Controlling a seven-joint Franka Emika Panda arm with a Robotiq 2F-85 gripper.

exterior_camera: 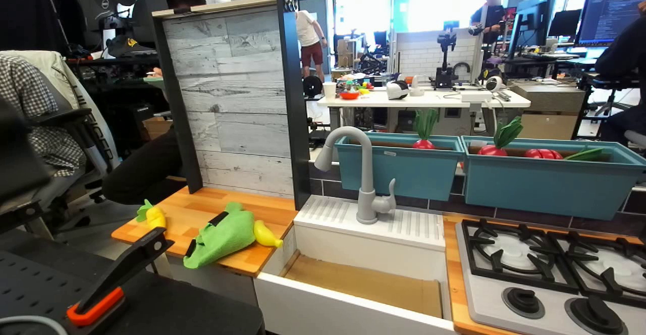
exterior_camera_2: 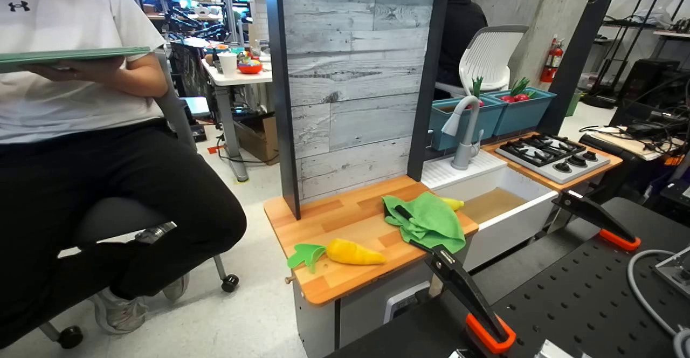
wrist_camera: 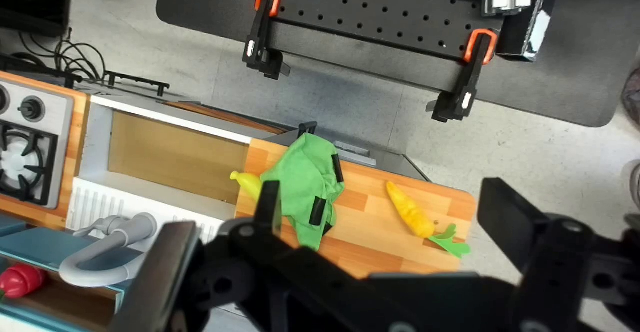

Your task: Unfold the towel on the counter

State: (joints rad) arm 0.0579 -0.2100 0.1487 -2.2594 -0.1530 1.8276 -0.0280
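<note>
A green towel (wrist_camera: 305,174) with black strips lies bunched and folded on the wooden counter (wrist_camera: 370,222). The towel shows in both exterior views (exterior_camera: 227,236) (exterior_camera_2: 428,218), and one end hangs over the counter's front edge. My gripper (wrist_camera: 381,199) shows only in the wrist view. Its fingers are wide apart with nothing between them, and it is well above the counter, apart from the towel. A yellow banana-like toy (exterior_camera: 266,234) lies beside the towel on the sink side, partly covered in the wrist view.
A yellow carrot toy with green leaves (wrist_camera: 410,209) lies on the counter away from the sink. The white sink (exterior_camera: 363,284) with a grey faucet (exterior_camera: 367,183) adjoins the counter. A grey wood panel (exterior_camera_2: 356,77) rises behind. Black clamps (exterior_camera_2: 469,293) grip the black table in front.
</note>
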